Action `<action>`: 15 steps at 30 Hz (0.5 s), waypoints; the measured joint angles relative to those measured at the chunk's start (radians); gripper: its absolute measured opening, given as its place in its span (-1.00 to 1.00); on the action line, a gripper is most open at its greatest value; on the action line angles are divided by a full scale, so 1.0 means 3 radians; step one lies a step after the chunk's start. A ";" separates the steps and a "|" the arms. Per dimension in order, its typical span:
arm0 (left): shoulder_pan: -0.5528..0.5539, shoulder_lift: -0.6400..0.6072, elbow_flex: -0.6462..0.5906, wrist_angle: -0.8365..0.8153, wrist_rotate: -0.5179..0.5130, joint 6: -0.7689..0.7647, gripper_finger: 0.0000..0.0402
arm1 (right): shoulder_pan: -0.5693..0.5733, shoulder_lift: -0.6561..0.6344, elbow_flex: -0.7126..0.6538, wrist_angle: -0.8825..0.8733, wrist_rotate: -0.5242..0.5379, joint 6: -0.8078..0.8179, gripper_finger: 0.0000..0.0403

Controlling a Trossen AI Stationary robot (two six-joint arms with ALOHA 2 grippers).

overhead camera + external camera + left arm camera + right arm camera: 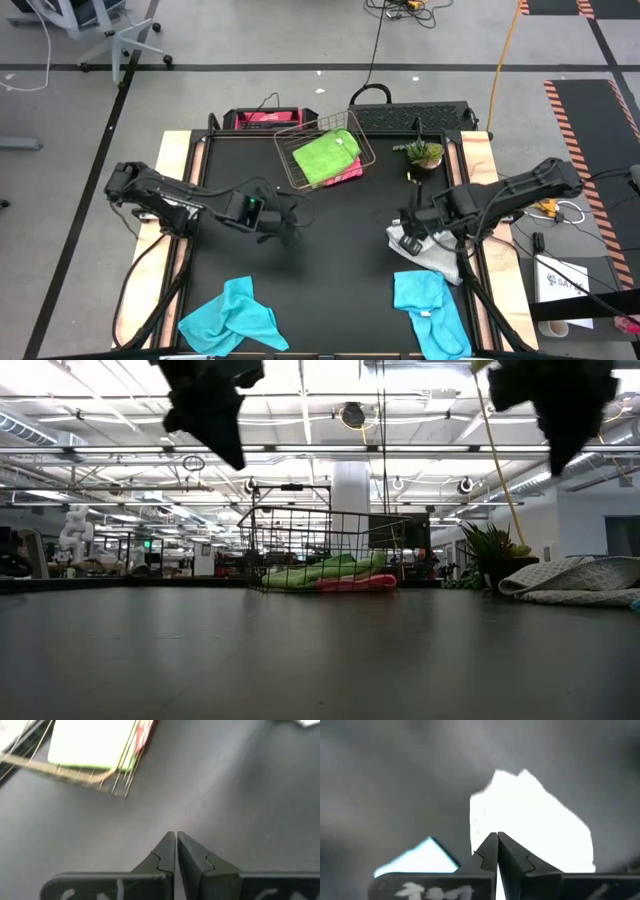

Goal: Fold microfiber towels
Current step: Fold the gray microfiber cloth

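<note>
Two blue towels (pixel 232 318) lie crumpled at the table's near edge. Green (pixel 327 156) and pink towels sit folded in the basket (pixel 291 166). Both grippers, left (pixel 283 225) and right (pixel 408 232), hover closed and empty; the right over the grey towel (pixel 428 254), probably next to grasp.

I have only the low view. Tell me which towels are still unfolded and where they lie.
Observer: Two turquoise towels lie crumpled along the table's near edge, one at the left, one at the right.
Operator: Report the grey one beside the plant.
Observer: The light grey towel lies rumpled under the right gripper, whose fingers are shut above it.
Operator: Give me the left arm.
Observer: The left gripper hangs over bare table short of the wire basket, holding nothing.
Operator: Check the basket.
Observer: The lime green towel sits folded on the pink towel.
</note>
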 joint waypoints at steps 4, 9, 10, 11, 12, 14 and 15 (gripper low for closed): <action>0.0084 0.0000 0.0000 0.0290 0.0001 0.0224 -0.88 | 0.0114 0.0016 -0.0261 -0.0085 -0.0041 0.0076 -1.00; 0.0144 0.0000 0.0000 0.0395 0.0099 0.0318 -0.87 | 0.0114 0.0015 -0.0627 -0.0083 -0.0140 -0.0061 -1.00; 0.0144 0.0000 0.0000 0.0395 0.0106 0.0318 -0.87 | 0.0113 0.0015 -0.0687 -0.0077 -0.0172 -0.0121 -1.00; 0.0144 0.0000 0.0000 0.0394 0.0117 0.0318 -0.87 | 0.0113 0.0014 -0.0749 -0.0067 -0.0212 -0.0198 -0.99; 0.0144 0.0000 0.0000 0.0394 0.0117 0.0317 -0.87 | 0.0113 0.0015 -0.0806 -0.0061 -0.0233 -0.0281 -0.97; 0.0134 0.0000 0.0000 0.0394 0.0119 0.0301 -0.87 | 0.0113 0.0015 -0.0881 -0.0029 -0.0225 -0.0445 -0.93; 0.0131 0.0000 0.0000 0.0394 0.0119 0.0278 -0.87 | 0.0113 0.0014 -0.0903 -0.0011 -0.0209 -0.0522 -0.89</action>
